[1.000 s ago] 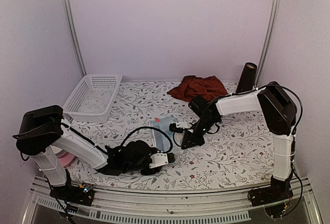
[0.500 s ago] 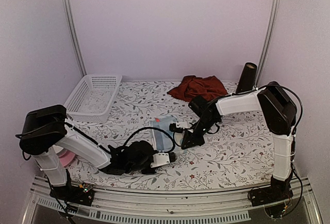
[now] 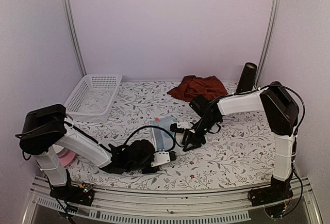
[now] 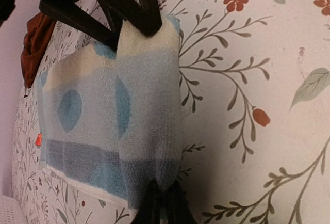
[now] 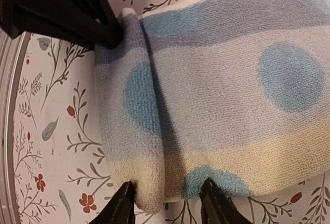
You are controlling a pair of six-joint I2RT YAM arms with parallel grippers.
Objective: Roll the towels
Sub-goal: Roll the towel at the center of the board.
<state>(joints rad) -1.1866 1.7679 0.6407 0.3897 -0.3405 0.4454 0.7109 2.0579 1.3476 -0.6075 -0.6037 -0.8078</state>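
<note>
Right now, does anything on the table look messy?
Yes. The red towel lies crumpled in a heap at the back of the table, neither flat nor rolled. The blue towel lies flat with one edge folded over.

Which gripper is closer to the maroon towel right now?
Right. Both are at the blue towel: the right gripper straddles its far end, toward the maroon towel; the left gripper pinches its near end, farther away.
</note>
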